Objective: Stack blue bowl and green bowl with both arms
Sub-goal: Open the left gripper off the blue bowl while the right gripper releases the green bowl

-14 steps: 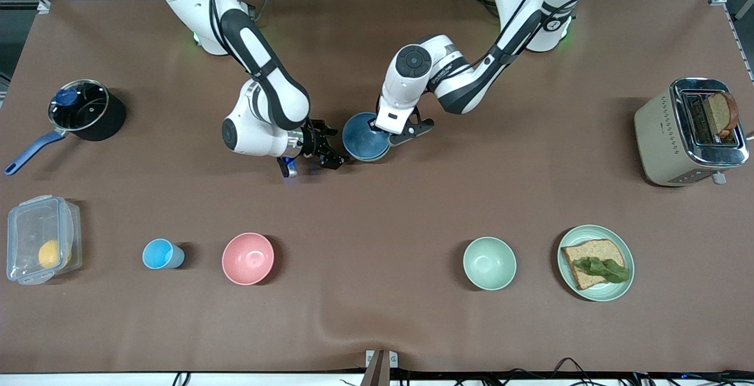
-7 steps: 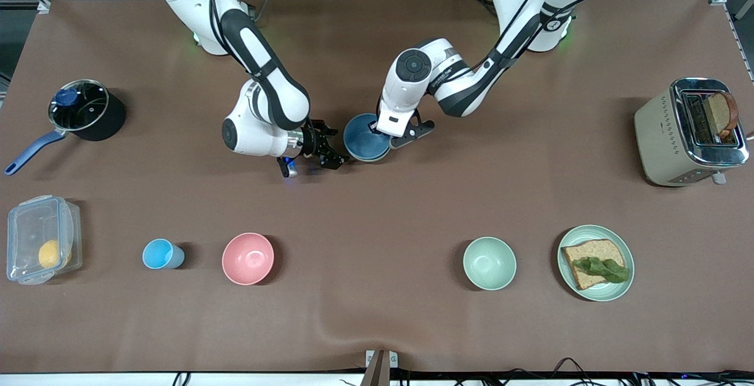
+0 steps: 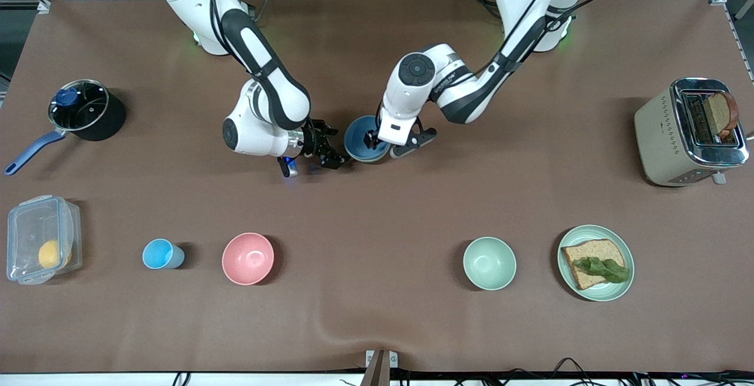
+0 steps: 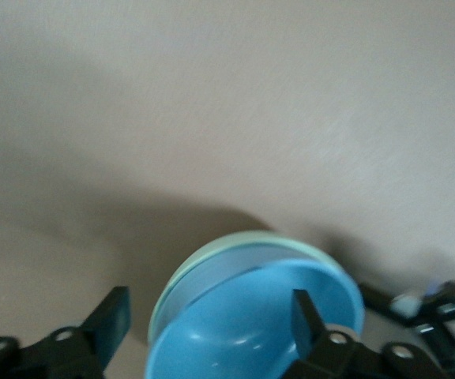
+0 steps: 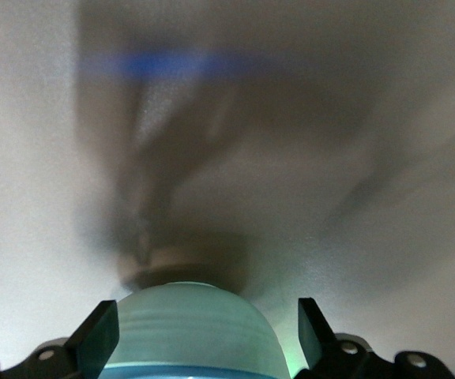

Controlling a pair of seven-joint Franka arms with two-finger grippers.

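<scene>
The blue bowl (image 3: 362, 138) sits nested in the green bowl (image 5: 188, 332) on the table's middle, between the two grippers. In the left wrist view the blue bowl (image 4: 251, 332) shows with the green bowl's rim (image 4: 172, 276) around it. My left gripper (image 3: 383, 141) is open over the bowls' edge toward the left arm's end. In its wrist view (image 4: 212, 316) one finger is inside the blue bowl and one outside. My right gripper (image 3: 334, 153) is open beside the bowls toward the right arm's end. In its wrist view (image 5: 204, 328) its fingers flank the green wall.
A mint-green bowl (image 3: 489, 263), a plate with bread (image 3: 595, 262), a pink bowl (image 3: 248, 258), a light-blue cup (image 3: 160, 254) and a lidded box (image 3: 41, 238) line the near side. A pot (image 3: 82, 109) and a toaster (image 3: 689, 132) stand at the table's ends.
My left gripper has come up a little at the bowls' edge, and its finger now shows inside the blue bowl. The right gripper has barely moved.
</scene>
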